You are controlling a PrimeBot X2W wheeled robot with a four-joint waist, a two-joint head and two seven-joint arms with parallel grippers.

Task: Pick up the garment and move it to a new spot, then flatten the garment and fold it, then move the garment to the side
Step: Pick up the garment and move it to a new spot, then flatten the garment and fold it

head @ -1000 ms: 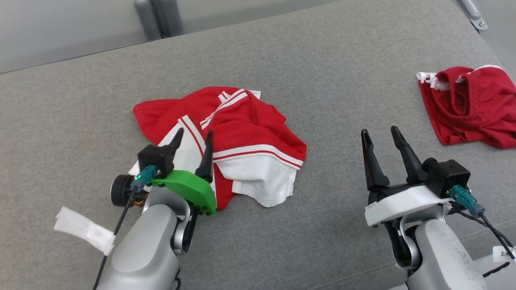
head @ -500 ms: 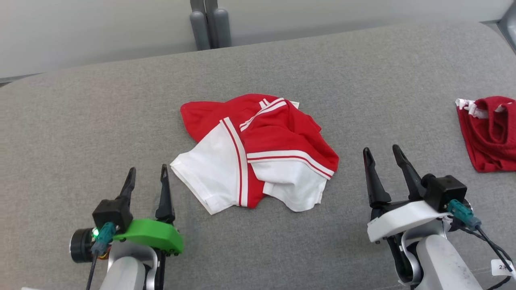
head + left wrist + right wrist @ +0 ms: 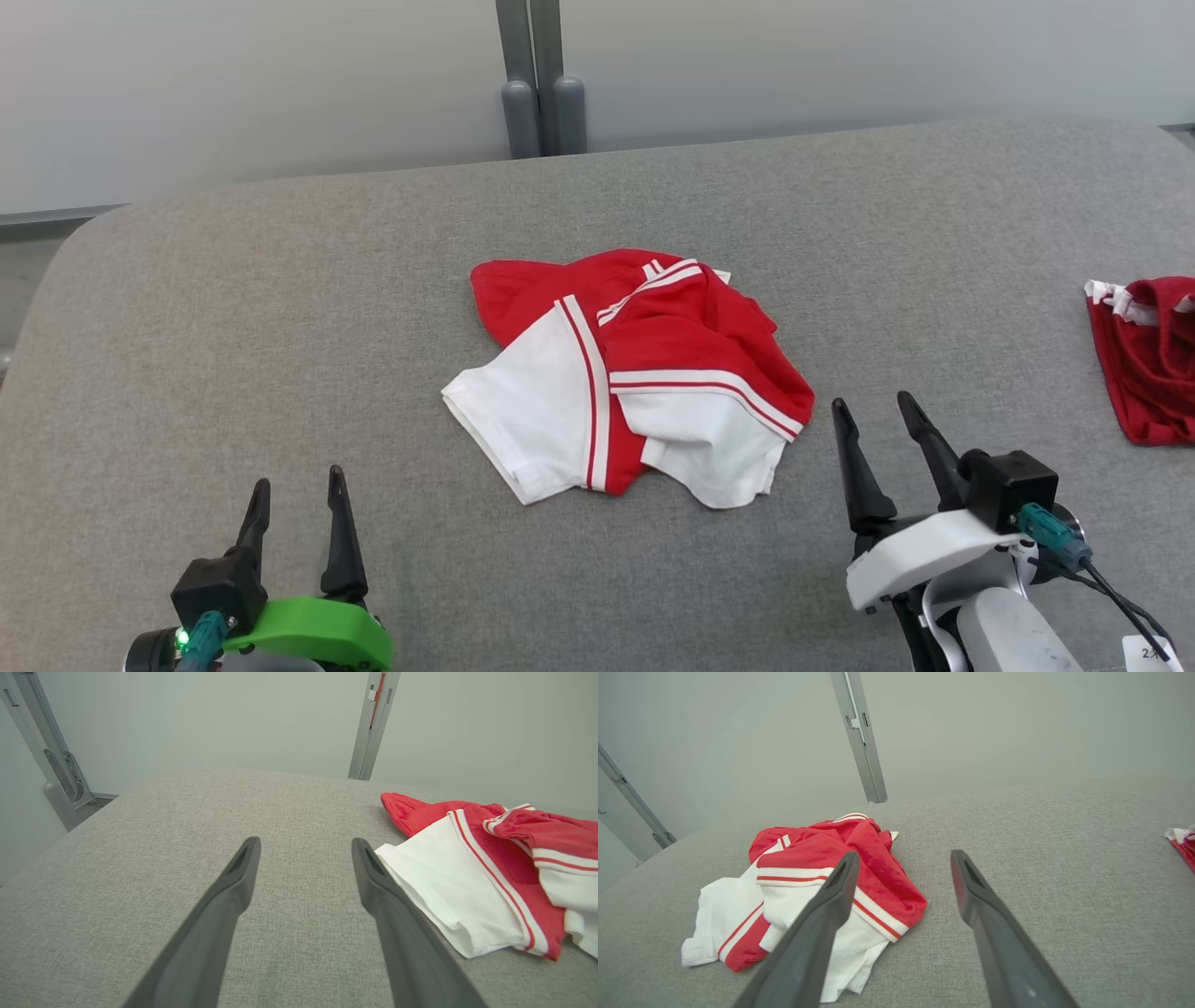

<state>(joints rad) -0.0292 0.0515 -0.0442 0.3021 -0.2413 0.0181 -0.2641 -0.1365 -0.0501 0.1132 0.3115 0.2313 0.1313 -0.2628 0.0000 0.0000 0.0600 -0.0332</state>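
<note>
The garment (image 3: 635, 373), a red T-shirt with white sleeves and striped trim, lies crumpled in a heap at the middle of the grey cushioned surface (image 3: 280, 308). It also shows at the right of the left wrist view (image 3: 486, 863) and at the left of the right wrist view (image 3: 817, 882). My left gripper (image 3: 297, 483) stands open at the lower left, well apart from the shirt, with nothing between its fingers. Just off the shirt's lower right edge my right gripper (image 3: 873, 403) is open and empty too.
A smaller all-red bunched garment with white trim (image 3: 1144, 359) lies at the right edge of the surface, its corner also in the right wrist view (image 3: 1183, 844). Grey metal posts (image 3: 541, 93) stand behind the far edge against a pale wall.
My left gripper has pulled back from over the shirt's white sleeve to the lower left, leaving the shirt lying free. The head camera has swung, so the whole scene sits more to the right and lower.
</note>
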